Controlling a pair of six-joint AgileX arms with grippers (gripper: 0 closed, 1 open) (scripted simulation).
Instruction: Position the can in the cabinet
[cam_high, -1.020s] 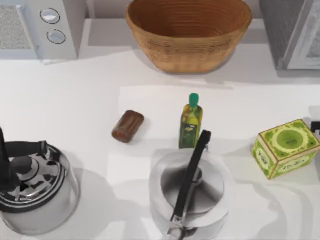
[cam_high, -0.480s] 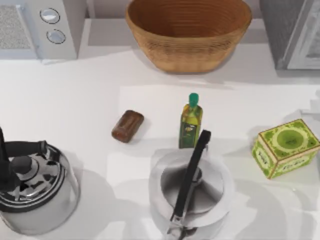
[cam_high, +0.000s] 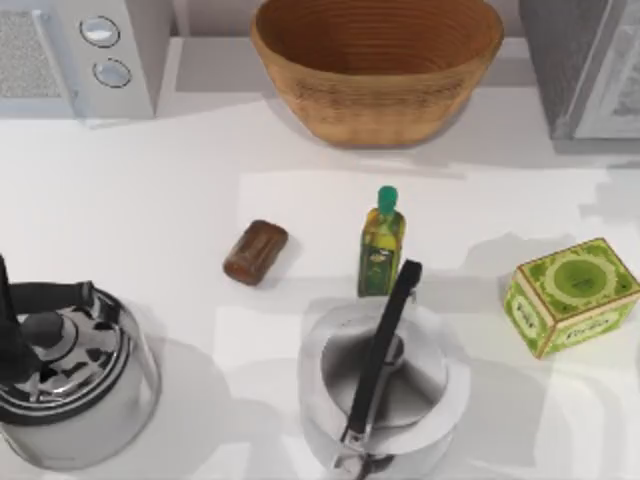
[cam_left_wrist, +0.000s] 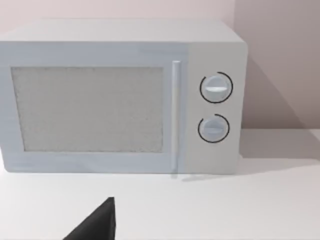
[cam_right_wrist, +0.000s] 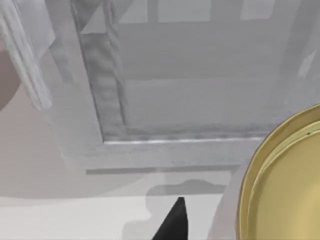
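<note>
The can (cam_high: 256, 252) is the brass-coloured round-ended thing held in my right gripper. The cabinet (cam_high: 590, 65) stands at the back right corner. In the right wrist view its grey framed door (cam_right_wrist: 165, 85) is close in front of my right arm, and one dark fingertip (cam_right_wrist: 172, 225) pokes into view. My left arm is at the left side, facing the microwave (cam_left_wrist: 120, 97), with one dark fingertip (cam_left_wrist: 100, 224) showing.
An olive-oil bottle (cam_high: 381, 243) stands right of a small reddish-brown thing. A green box (cam_high: 571, 295) sits at the right, a wicker basket (cam_high: 377, 65) at the back, a kettle (cam_high: 65, 375) front left and a metal pot (cam_high: 385, 385) front centre. The can's brass-coloured round end (cam_right_wrist: 285, 175) is in front of the cabinet door.
The dark bit of my right arm at the top view's right edge has left the picture, and its shadow has shifted towards the cabinet. The objects on the table have not moved.
</note>
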